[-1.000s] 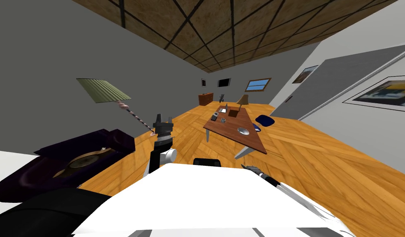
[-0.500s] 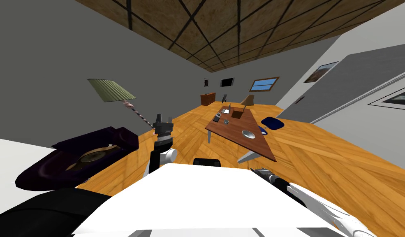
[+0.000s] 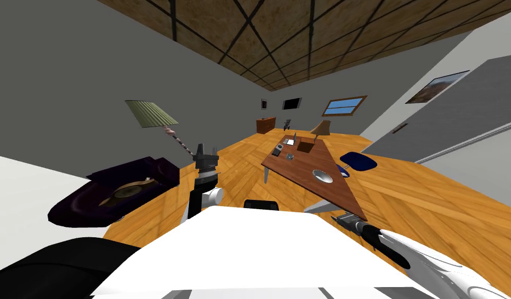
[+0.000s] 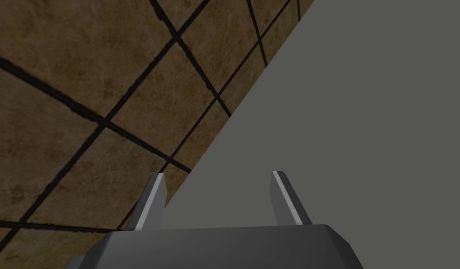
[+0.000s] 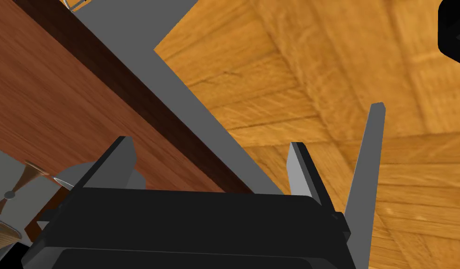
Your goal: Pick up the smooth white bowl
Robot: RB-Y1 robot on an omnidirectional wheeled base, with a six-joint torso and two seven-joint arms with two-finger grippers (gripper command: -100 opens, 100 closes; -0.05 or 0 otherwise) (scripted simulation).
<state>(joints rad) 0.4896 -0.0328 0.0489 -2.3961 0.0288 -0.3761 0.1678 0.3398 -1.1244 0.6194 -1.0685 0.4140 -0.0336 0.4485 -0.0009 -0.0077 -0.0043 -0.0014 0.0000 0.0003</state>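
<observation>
The pale bowl (image 3: 323, 176) sits on the near half of a long brown wooden table (image 3: 301, 168) ahead and to my right. My right gripper (image 3: 343, 220) hangs low just off the table's near corner, well short of the bowl. In the right wrist view the right gripper (image 5: 211, 142) is open with nothing between its fingers, looking over the tabletop edge (image 5: 60, 102), a grey table leg (image 5: 187, 112) and the wooden floor. My left gripper (image 3: 207, 149) is raised at my front left, and the left wrist view shows the left gripper (image 4: 218, 173) open and empty.
Small items and a brown box (image 3: 304, 146) stand at the table's far end. A blue chair (image 3: 359, 161) stands at its right side. A dark purple sofa (image 3: 114, 189) and a leaning green-shaded lamp (image 3: 151, 113) are on the left. Wooden floor (image 3: 238, 166) lies between.
I have moved closer to the table, and the whole head view has shifted. My right arm has reached further out toward the table's near corner. The left arm holds its pose.
</observation>
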